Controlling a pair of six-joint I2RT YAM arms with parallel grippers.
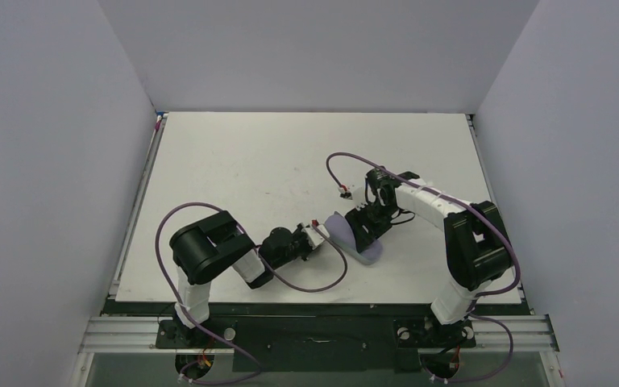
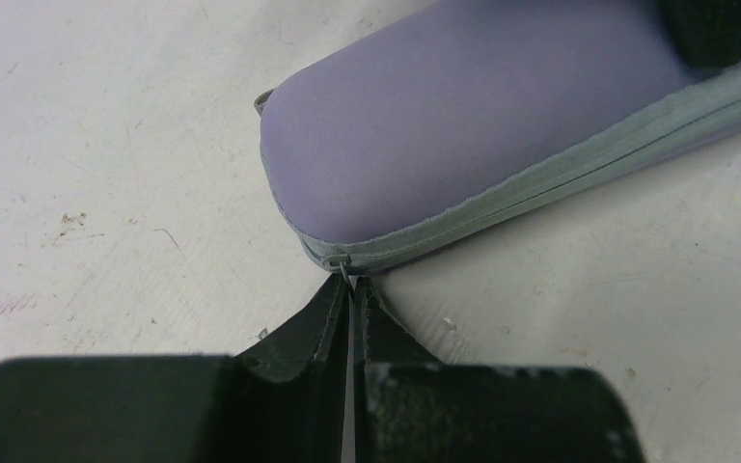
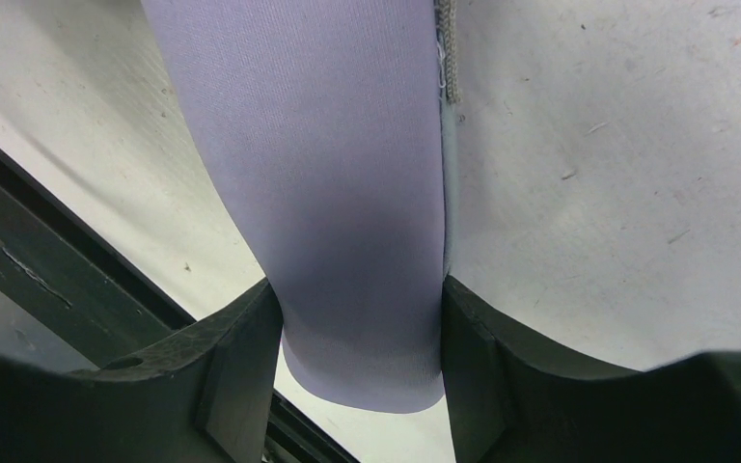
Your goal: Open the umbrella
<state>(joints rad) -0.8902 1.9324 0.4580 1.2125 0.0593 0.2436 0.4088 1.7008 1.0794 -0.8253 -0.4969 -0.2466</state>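
The umbrella itself is not in view. A flat lilac oval pouch point(image 1: 358, 240) with a grey zipper lies on the white table between my two arms. My left gripper point(image 1: 321, 235) is at the pouch's left end. In the left wrist view its jaws point(image 2: 352, 286) are shut on the thin metal zipper pull point(image 2: 344, 269) at the corner of the pouch point(image 2: 463, 125). My right gripper point(image 1: 368, 224) reaches down from the far side. In the right wrist view its fingers point(image 3: 362, 304) are clamped across the width of the pouch point(image 3: 338, 183).
The table's black front rail point(image 3: 29, 246) runs beyond the pouch's near end. Grey walls stand left, right and behind. Purple cables point(image 1: 310, 284) loop along each arm.
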